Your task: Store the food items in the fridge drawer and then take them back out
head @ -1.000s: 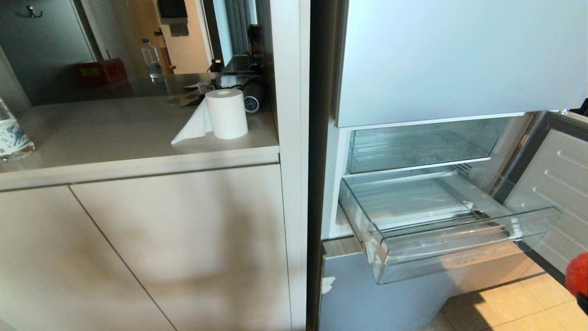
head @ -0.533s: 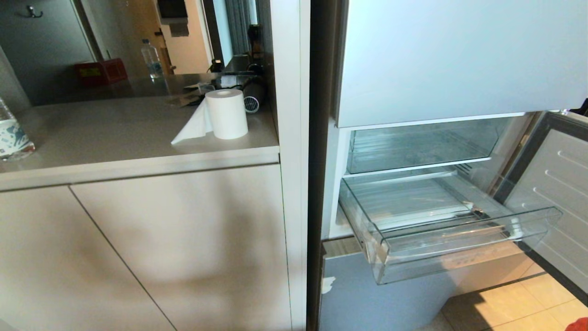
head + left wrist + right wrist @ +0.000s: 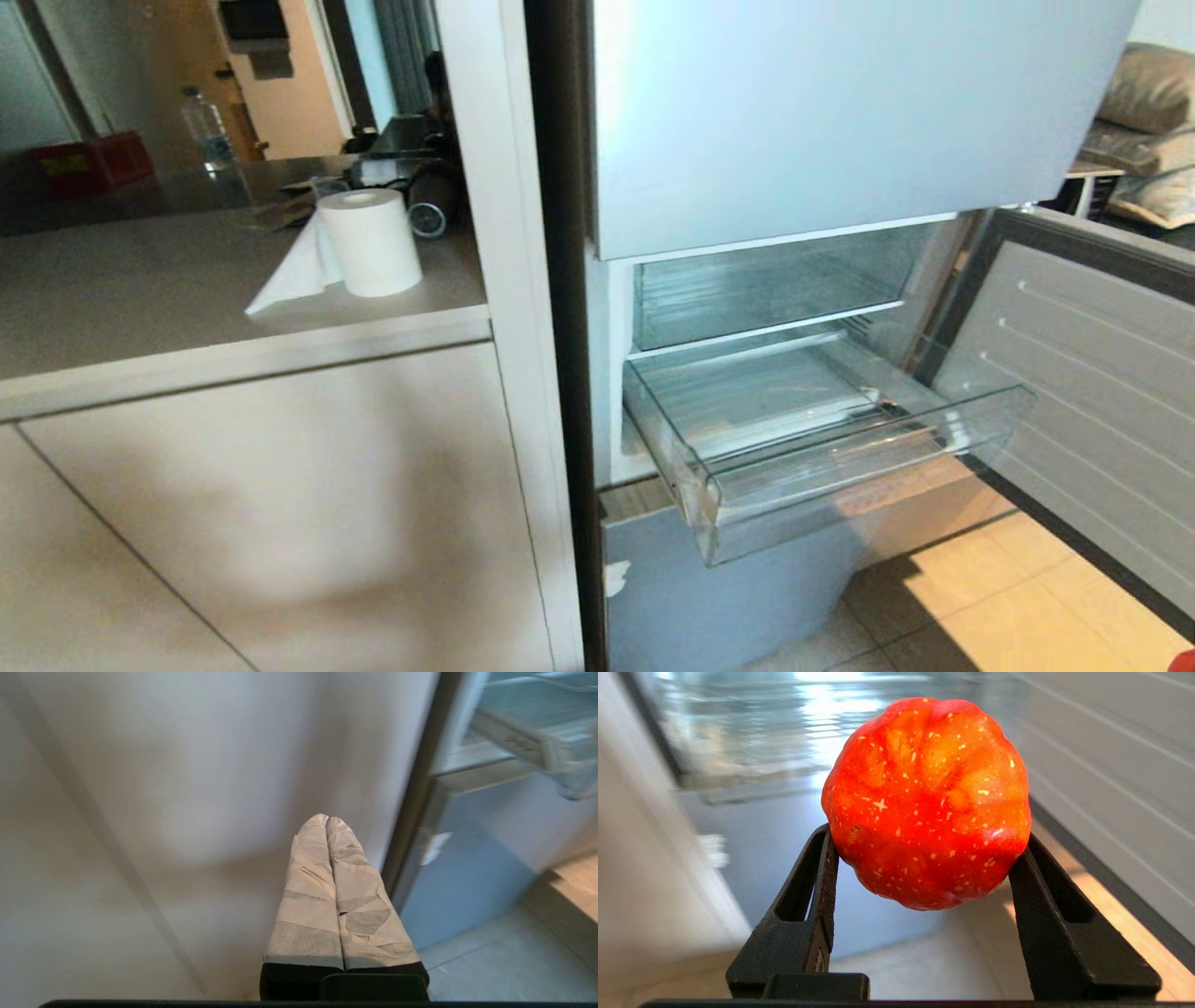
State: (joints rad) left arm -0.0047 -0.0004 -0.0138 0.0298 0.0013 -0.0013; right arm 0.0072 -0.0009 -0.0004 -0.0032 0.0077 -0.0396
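Right tool was clamped on the red-orange fruit, left tool pressed together. Fridge drawer, center-right, sat open and empty; next, probably lift it over the lip.

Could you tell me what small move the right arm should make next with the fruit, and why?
Probably lift it toward the fridge drawer. The right gripper clamps the red-orange fruit between its fingers, low beside the fridge, while the drawer stands pulled out with nothing in it.
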